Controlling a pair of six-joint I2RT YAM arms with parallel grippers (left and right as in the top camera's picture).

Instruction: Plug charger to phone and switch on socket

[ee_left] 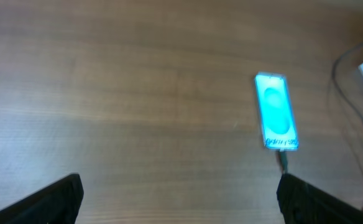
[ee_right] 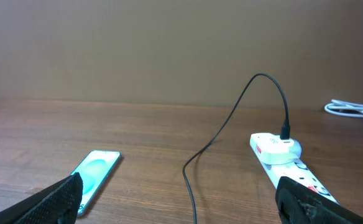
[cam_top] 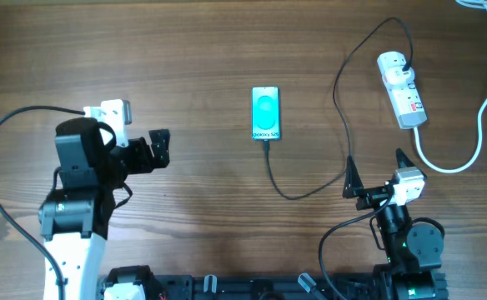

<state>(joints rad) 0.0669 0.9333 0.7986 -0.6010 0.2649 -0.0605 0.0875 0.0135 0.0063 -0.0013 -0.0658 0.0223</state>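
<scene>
Overhead, little clutters the wooden worktop (cam_top: 185, 58). The thick white cord (cam_top: 469, 158) loops from the socket (cam_top: 404, 96) along the right edge. The charger (cam_top: 310, 190) sweeps its thin black cable through the lower middle of the frame, passing just beside one finger of the right tool (cam_top: 377, 167). Nothing lies between the left tool (cam_top: 158, 148) and the phone (cam_top: 265, 113).

The phone sits at centre, slightly above the middle, screen glowing turquoise. The cable meets its lower edge, but the overhead view does not show whether the plug is seated. The left wrist view shows the plug tip touching that end, though blurred. The right wrist view shows the white adapter (ee_right: 278, 149) standing on the near end of the socket, with the cable arching up out of it.

Both tools stand wide open and hold nothing. The left tool is at the left of the overhead frame, well apart from the phone. The right tool is at lower right, near the socket's lower end but not touching it.
</scene>
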